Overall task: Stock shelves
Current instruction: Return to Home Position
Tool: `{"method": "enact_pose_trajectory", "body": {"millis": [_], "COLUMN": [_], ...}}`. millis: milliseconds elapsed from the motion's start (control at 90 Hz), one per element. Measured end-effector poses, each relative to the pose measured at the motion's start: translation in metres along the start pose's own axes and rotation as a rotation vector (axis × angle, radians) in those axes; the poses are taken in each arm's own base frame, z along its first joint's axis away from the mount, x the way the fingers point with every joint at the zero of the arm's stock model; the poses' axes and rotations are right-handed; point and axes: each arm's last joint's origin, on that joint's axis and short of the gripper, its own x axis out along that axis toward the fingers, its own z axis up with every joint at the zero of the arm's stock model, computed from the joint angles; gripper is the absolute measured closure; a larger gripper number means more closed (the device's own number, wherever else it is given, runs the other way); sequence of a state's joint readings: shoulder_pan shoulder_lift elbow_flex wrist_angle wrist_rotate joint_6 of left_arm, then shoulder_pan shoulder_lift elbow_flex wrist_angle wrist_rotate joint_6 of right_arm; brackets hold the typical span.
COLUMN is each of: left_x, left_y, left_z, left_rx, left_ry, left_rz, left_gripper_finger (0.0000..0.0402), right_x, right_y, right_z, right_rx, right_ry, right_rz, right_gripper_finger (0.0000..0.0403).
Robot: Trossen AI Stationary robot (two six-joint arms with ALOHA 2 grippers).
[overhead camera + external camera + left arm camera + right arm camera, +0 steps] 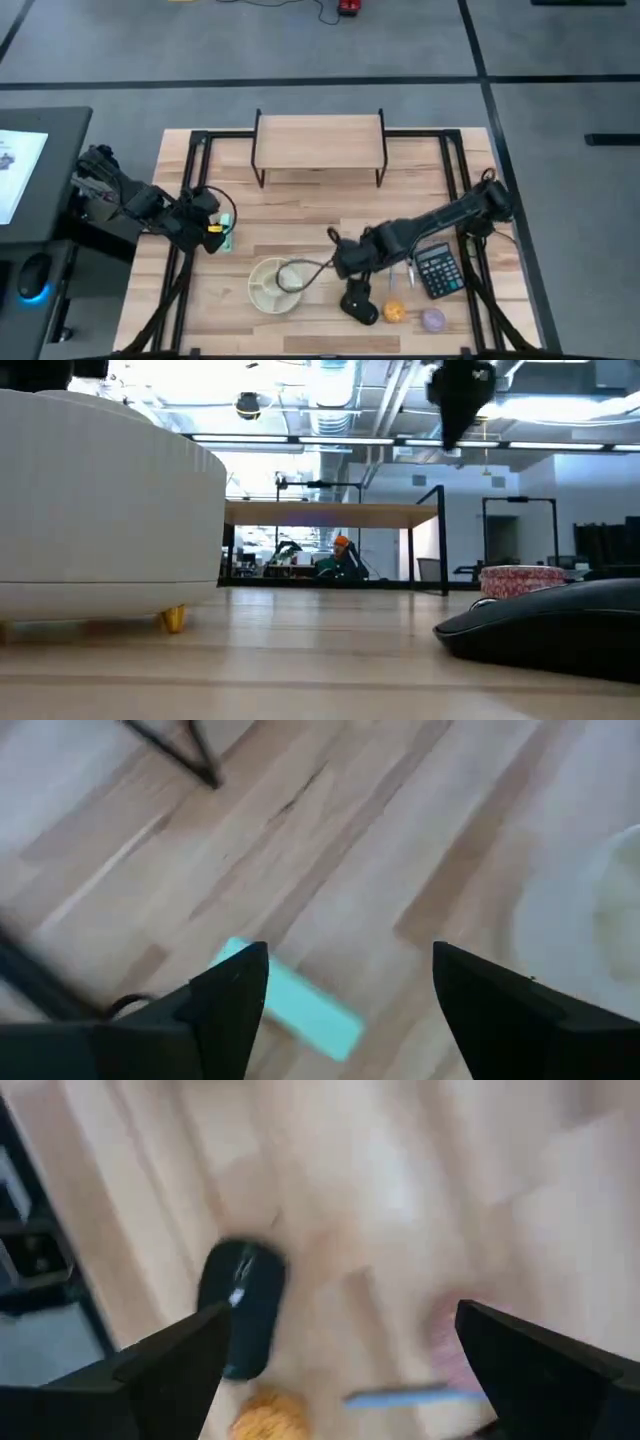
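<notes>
The shelves [320, 140] stand at the table's far middle on thin black legs, with a bare top; the low view shows them far off [330, 515]. My left gripper [213, 230] hovers open at the table's left over a mint-green bar [300, 1005] that lies flat on the wood, below one finger. My right gripper [345, 262] is open above the table's near middle, just beyond a black mouse [242, 1310]. Nothing is between either pair of fingers [347, 955] [342, 1315].
A white divided bowl [275, 285] sits near the front middle. The black mouse [360, 303], an orange ball [395, 312], a purple item [432, 320], a calculator [437, 270] and a pen [410, 272] lie at the near right. The wood in front of the shelves is bare.
</notes>
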State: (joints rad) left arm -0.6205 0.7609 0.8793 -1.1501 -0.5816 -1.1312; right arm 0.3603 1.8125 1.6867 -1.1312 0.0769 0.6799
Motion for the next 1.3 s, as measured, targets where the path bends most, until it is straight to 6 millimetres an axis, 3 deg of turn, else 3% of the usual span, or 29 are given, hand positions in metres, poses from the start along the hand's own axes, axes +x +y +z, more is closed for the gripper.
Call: {"method": "enact_pose_trajectory", "body": {"millis": [111,256,400,700,844,1000,1300], "left_x": [-0.011,-0.028,-0.047,-0.080,-0.089,-0.088,-0.084], "left_y": [-0.003,-0.002,0.008,0.048,0.061,0.057,0.049], "left_z": [0.010,0.022,0.031,0.038,0.041,0.043,0.044], "left_rx": [-0.033,-0.069,-0.130,-0.197,-0.215,-0.229,-0.222], "left_ry": [-0.067,-0.168,-0.260,-0.477,-0.575,-0.605,-0.599], "left_rz": [-0.117,-0.271,-0.408,-0.527,-0.517,-0.477,-0.467], "left_gripper_finger": [0.0144,0.0144,0.0144,0.0156,0.0173,0.0197,0.0259], "right_x": [-0.034,-0.072,-0.103,-0.147,-0.160,-0.167,-0.143], "right_y": [-0.017,-0.050,-0.093,-0.170,-0.194,-0.206,-0.212], "right_z": [-0.001,-0.018,-0.046,-0.119,-0.155,-0.184,-0.200], "right_rx": [-0.010,0.007,0.090,0.256,0.319,0.327,0.245], "right_ry": [-0.085,-0.176,-0.254,-0.461,-0.613,-0.781,-0.892], "right_rz": [0.003,-0.042,-0.074,-0.029,0.023,0.114,0.259], "right_gripper_finger": [0.0044,0.0070,0.0092,0.0101,0.0101,0.0101,0.0101]}}
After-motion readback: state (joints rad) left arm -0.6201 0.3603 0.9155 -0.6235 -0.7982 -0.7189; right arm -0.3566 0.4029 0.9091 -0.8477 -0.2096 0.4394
